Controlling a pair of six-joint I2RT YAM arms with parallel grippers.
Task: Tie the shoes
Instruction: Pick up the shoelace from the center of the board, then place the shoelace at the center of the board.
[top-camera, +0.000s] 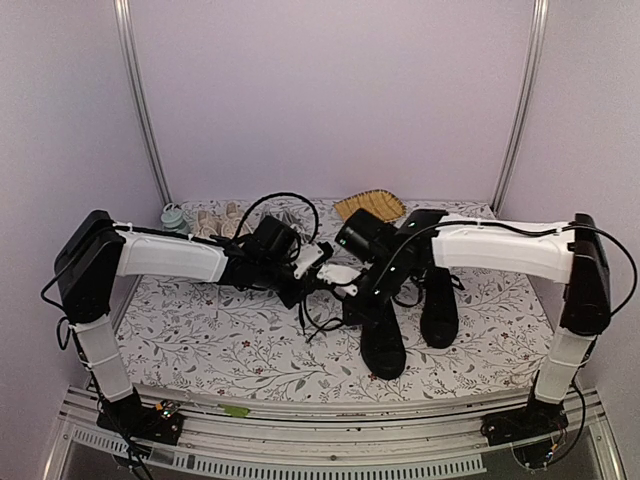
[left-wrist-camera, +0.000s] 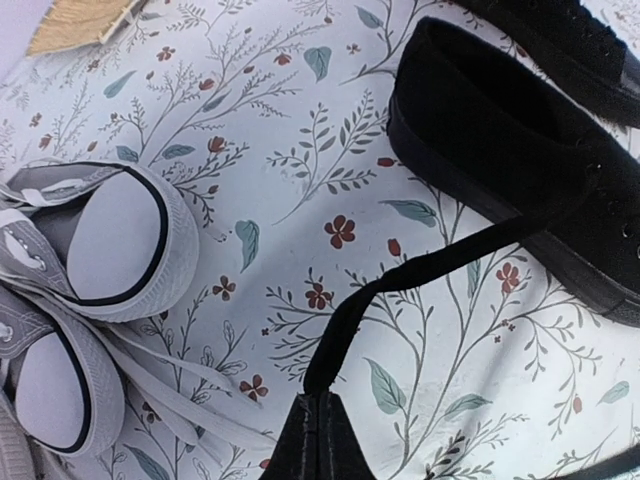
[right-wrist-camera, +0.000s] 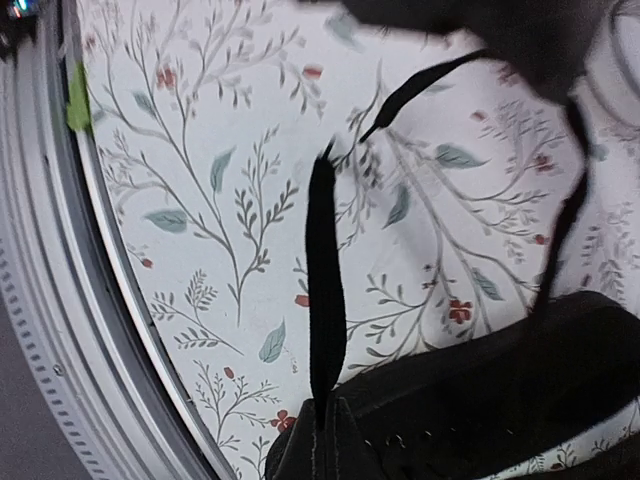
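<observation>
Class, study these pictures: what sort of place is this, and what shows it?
Probably a robot lab booth: a left arm and right arm bolted side by side, metal posts against plain walls, and black shoes set out on a floral cloth.

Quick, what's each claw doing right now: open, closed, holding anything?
Left claw: closed, pinching a black lace that runs to the black shoe.
Right claw: closed on a black lace strand.
</observation>
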